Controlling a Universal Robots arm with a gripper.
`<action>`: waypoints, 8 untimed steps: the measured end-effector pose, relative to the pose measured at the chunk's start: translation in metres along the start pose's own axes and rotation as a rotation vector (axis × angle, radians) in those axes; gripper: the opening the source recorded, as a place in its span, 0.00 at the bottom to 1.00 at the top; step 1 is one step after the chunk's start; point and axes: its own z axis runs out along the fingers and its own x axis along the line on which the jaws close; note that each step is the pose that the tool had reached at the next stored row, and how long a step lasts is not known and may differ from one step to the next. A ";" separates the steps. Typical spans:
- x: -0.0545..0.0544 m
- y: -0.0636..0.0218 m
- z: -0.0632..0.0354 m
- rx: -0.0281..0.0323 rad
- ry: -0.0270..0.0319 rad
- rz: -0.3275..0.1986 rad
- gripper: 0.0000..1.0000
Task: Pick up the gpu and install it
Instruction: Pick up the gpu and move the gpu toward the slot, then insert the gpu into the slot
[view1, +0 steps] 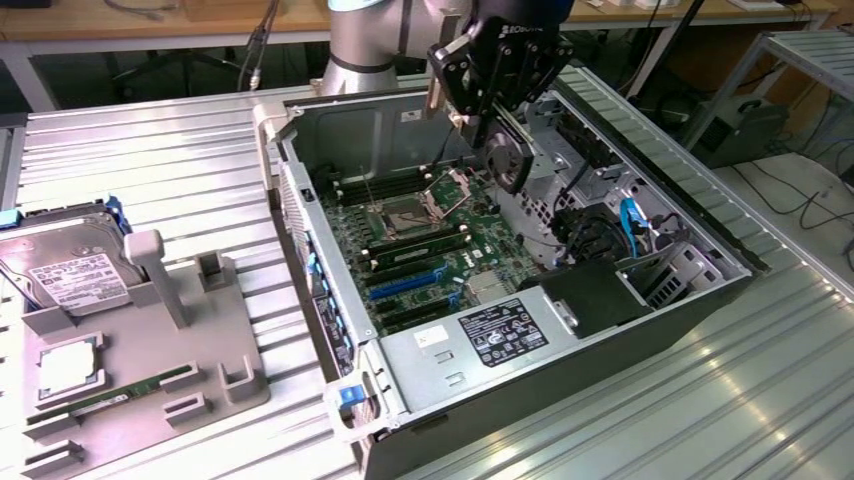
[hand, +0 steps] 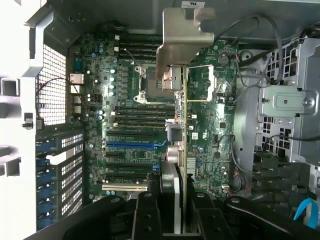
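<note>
The gpu (view1: 510, 152), a card with a round black fan, hangs edge-down above the open computer case (view1: 694, 300). My gripper (view1: 497, 115) is shut on the card's upper edge. In the wrist view the gpu (hand: 185, 145) is seen edge-on, its silver end bracket (hand: 182, 42) toward the case wall at the top of the picture, and the black fingers (hand: 147, 212) clamp it from both sides. The card hovers over the motherboard (view1: 427, 235) near the CPU socket (view1: 400, 215), clear of the board. The blue expansion slot (hand: 131, 145) lies off to one side of the card.
At the exterior view's left, a grey tray (view1: 200, 330) holds a hard drive (view1: 67, 272), a CPU (view1: 67, 365) and a memory stick (view1: 127, 390). Inside the case are the power supply (view1: 514, 332), drive cages (hand: 287, 105) and loose cables (view1: 601, 235).
</note>
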 end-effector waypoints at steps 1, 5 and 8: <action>0.000 0.0000 0.0000 0.0000 0.0000 0.000 0.28; 0.000 0.0000 0.0000 0.0000 0.0000 0.000 0.28; 0.000 0.0000 0.0000 0.0000 0.0000 0.000 0.28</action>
